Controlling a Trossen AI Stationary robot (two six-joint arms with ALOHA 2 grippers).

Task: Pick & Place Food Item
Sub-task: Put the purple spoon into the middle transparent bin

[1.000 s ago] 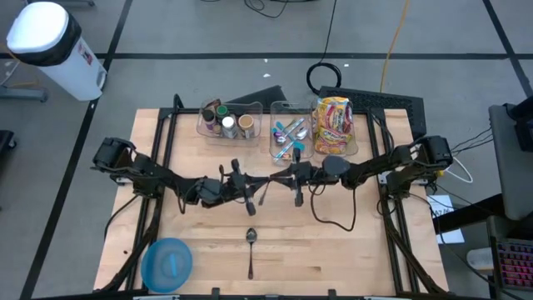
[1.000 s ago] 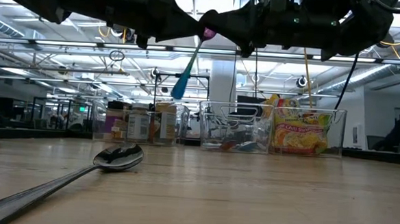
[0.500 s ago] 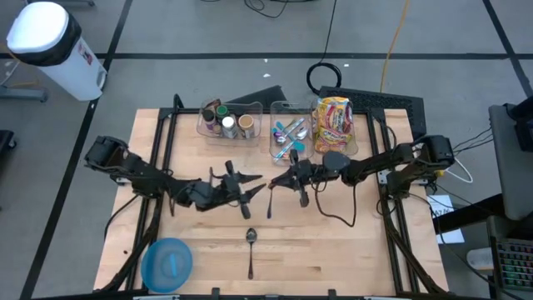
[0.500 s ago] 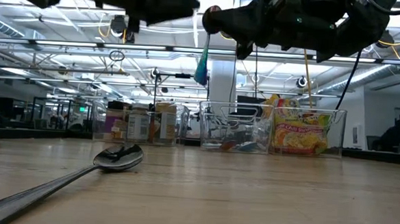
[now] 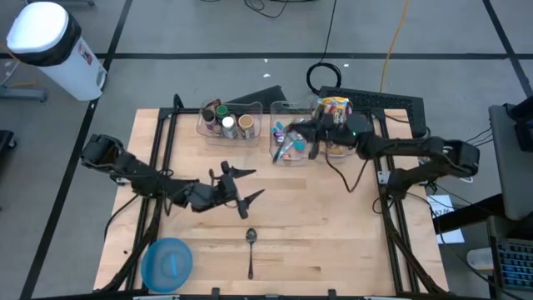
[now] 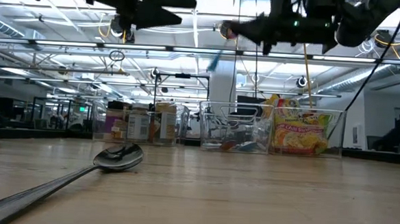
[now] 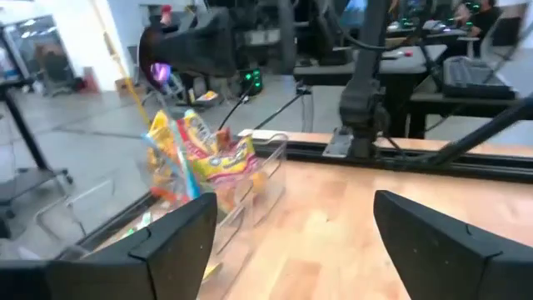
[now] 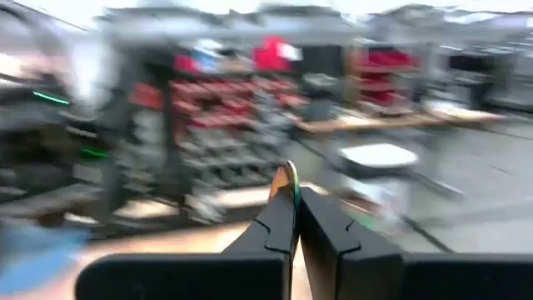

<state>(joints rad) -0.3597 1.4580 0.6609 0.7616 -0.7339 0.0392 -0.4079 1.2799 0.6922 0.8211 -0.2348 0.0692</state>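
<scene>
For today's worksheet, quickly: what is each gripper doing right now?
Left gripper: open, holding nothing, above the middle of the table.
Right gripper: shut on a blue plastic utensil, over the middle bin.

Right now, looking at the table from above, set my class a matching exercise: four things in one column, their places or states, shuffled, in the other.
Things:
1. metal spoon
2. blue plate
3. left gripper
4. right gripper

Places or states:
A. shut, above the middle clear bin
B. near-left corner of the table
C. open, above mid-table
D. lying near the front edge, centre

Pairs: 1-D, 2-B, 3-C, 4-A
</scene>
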